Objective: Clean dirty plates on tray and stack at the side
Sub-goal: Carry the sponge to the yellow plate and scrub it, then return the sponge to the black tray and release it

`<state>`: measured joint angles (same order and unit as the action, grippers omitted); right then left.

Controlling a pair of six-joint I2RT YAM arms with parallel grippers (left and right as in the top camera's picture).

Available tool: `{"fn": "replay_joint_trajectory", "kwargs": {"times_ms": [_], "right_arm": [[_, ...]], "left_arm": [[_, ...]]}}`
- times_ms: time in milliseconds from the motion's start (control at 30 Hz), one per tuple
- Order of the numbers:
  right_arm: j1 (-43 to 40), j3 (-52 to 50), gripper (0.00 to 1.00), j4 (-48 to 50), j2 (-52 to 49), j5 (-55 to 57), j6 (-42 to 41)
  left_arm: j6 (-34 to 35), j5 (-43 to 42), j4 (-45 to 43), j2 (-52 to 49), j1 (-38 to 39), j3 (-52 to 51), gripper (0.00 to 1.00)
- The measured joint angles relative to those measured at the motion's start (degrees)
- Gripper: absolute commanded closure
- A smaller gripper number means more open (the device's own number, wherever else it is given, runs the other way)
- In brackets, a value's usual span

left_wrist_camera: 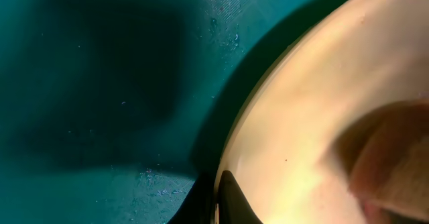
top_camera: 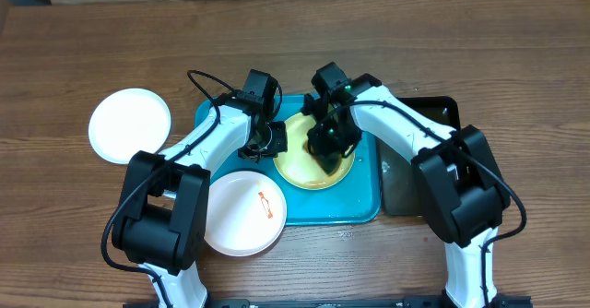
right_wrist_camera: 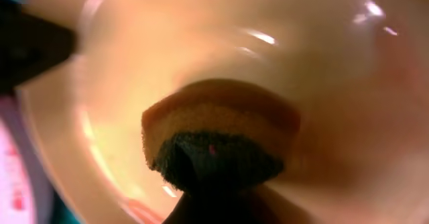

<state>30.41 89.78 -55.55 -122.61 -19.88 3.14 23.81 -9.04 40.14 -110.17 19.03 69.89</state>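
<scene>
The pale yellow plate [top_camera: 300, 168] lies in the middle of the turquoise tray [top_camera: 361, 197]. My left gripper [top_camera: 273, 143] is shut on the plate's left rim; the left wrist view shows its fingers [left_wrist_camera: 220, 200] pinching the rim of the plate [left_wrist_camera: 301, 110] over the tray floor [left_wrist_camera: 100, 83]. My right gripper [top_camera: 328, 148] is shut on a yellow sponge with a dark scrub side [right_wrist_camera: 221, 127] and presses it onto the plate [right_wrist_camera: 201, 36]. A white plate with an orange-red smear [top_camera: 241, 214] lies at the tray's front left corner. Another white plate [top_camera: 130, 125] lies on the table to the left.
A smaller black tray [top_camera: 419, 165] sits against the turquoise tray's right side, under my right arm. The wooden table [top_camera: 516, 59] extends all around. Both arms cross over the tray's back half.
</scene>
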Motion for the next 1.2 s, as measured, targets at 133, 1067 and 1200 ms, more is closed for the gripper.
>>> {"fn": "replay_joint_trajectory", "kwargs": {"times_ms": [133, 1067, 1200], "right_arm": [[-0.4, 4.4, 0.96, -1.9, -0.7, -3.8, -0.3], [-21.3, 5.5, 0.95, -17.6, -0.7, 26.9, -15.6], [-21.3, 1.1, 0.75, -11.4, -0.7, 28.2, -16.5]], "left_arm": [[0.0, 0.0, 0.0, 0.0, 0.0, 0.0, 0.96], [0.0, 0.0, 0.0, 0.0, 0.0, 0.0, 0.95], [0.0, 0.0, -0.3, 0.0, 0.0, 0.0, 0.94]]}}
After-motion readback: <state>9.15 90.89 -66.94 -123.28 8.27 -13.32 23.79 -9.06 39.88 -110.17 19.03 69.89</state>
